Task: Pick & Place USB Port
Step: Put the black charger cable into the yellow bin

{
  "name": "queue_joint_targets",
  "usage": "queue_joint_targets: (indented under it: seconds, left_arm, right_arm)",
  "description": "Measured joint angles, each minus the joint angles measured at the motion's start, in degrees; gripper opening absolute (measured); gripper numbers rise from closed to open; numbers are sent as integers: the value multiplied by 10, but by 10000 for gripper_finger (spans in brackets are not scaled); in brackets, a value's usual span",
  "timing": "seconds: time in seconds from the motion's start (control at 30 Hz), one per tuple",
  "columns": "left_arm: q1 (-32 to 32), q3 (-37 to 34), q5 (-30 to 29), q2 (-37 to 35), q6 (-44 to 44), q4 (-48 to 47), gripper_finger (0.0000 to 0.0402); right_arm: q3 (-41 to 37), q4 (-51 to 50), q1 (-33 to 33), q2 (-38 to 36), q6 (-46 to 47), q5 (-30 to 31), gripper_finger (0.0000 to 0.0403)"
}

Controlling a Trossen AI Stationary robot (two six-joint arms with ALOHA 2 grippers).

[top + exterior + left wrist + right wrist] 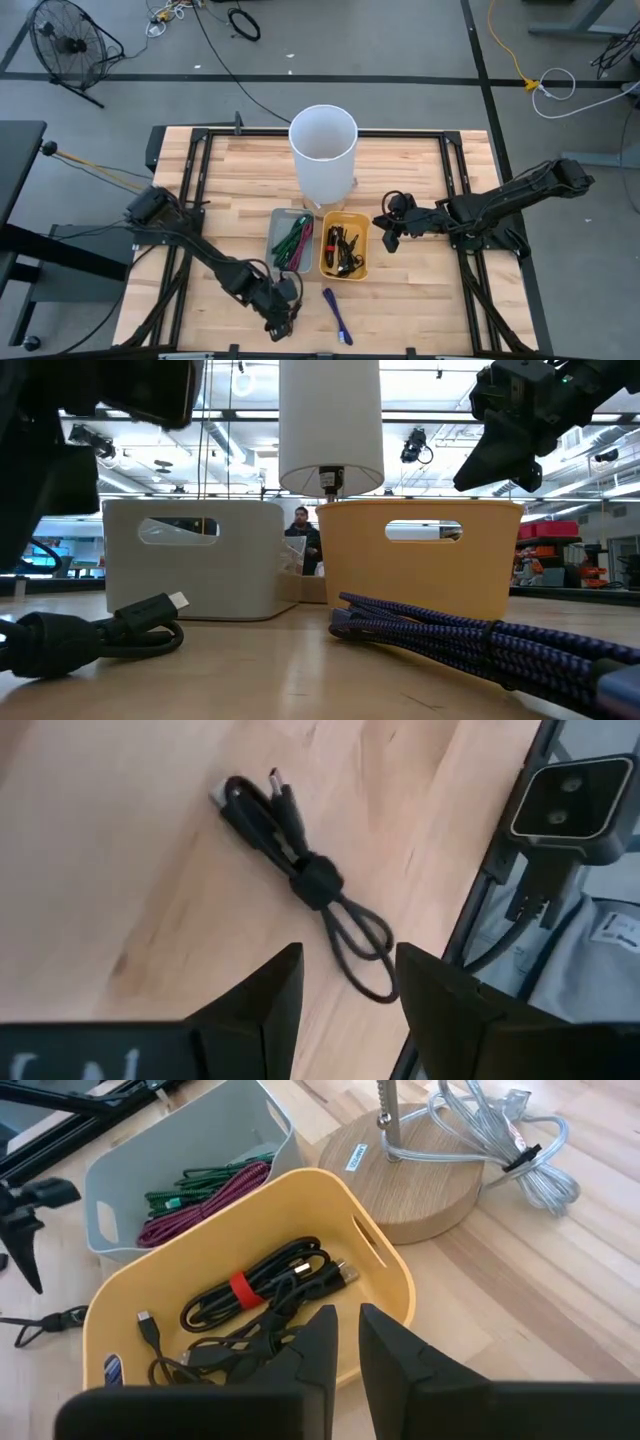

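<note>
High view: left end effector [283,322] hovering at near edge of desk [420,290], fingers [265,1005] spread apart over bundled black USB cable [300,880] lying on bare wood, nothing gripped. Right end effector [388,236] poised just right of yellow bin [344,243], fingers nearly together, empty. More black cables inside yellow bin; green and maroon cables in grey bin [291,239] beside it. Blue braided cable [337,315] near front edge.

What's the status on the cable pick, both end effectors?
Left end effector open, over black cable on table, not gripping. Right end effector nearly shut, empty, just right of yellow bin. Nothing in the way.
</note>
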Motion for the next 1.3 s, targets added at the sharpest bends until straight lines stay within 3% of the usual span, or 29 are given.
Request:
queue_joint_targets:
  seconds: [1.07, 1.17, 1.3]
  left_arm:
    - [7, 0, 49, 57, -7, 69, 163]
    - [7, 0, 48, 57, 3, 69, 141]
    - [7, 0, 43, 57, 7, 65, 66]
  right_arm:
    - [0, 0, 0, 0, -4, -1, 48]
    - [0, 0, 0, 0, -4, 0, 48]
    - [0, 0, 0, 0, -6, 0, 48]
